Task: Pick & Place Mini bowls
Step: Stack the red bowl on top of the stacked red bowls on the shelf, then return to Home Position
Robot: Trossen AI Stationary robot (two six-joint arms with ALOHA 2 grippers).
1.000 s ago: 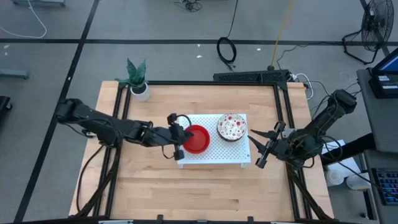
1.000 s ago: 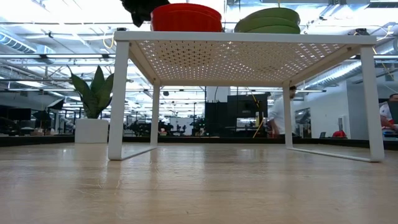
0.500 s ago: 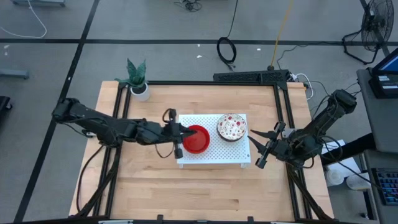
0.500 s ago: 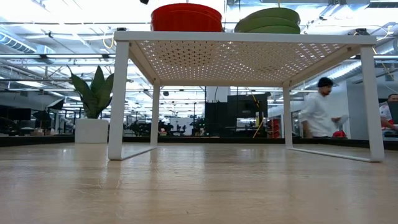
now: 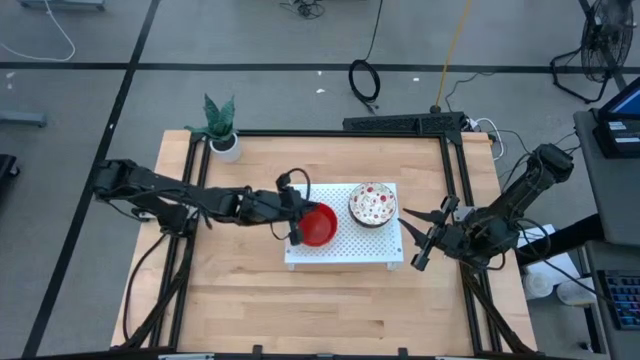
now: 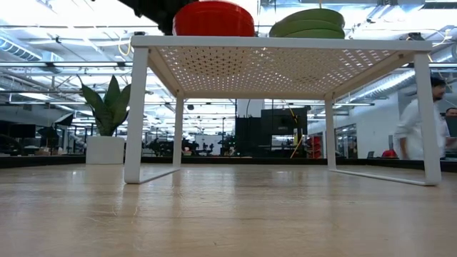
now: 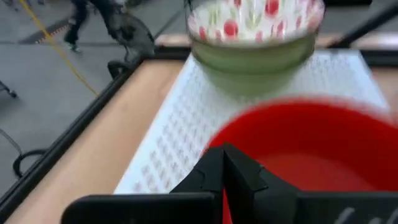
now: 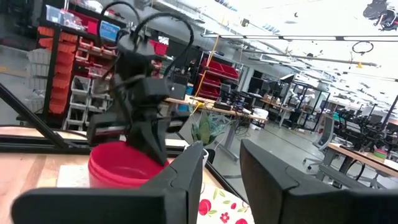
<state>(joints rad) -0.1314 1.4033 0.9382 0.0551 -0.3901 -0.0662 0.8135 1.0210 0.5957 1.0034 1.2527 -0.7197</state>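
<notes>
A stack of plain red mini bowls (image 5: pixel 320 226) stands on the left half of the white perforated board (image 5: pixel 352 250). A stack of white, red-speckled mini bowls (image 5: pixel 373 203) stands on its right half. My left gripper (image 5: pixel 298 223) reaches in from the table's left, shut, with its fingertips at the red stack's left rim. In the left wrist view the shut left gripper (image 7: pixel 224 160) sits just before the red bowl (image 7: pixel 311 149). My right gripper (image 5: pixel 409 238) hangs open beside the board's right end, holding nothing. My left gripper's shut fingers (image 8: pixel 151 142) slant down from the table's left onto the top red bowl's left rim (image 7: pixel 214 140). I cannot tell whether the wall lies between them or they only rest against it. The bowl sits level on its stack.
The board stands raised on white legs (image 6: pixel 136 114) over the wooden table (image 5: pixel 300 310). A white plant pot (image 5: pixel 226 146) stands at the table's far left corner. A person walks in the room beyond the table (image 6: pixel 418 128).
My left gripper drew back a little toward the table's left edge, then came forward again to the red stack's rim, staying shut. The red stack has kept its place. A person behind the table has walked to the right.
</notes>
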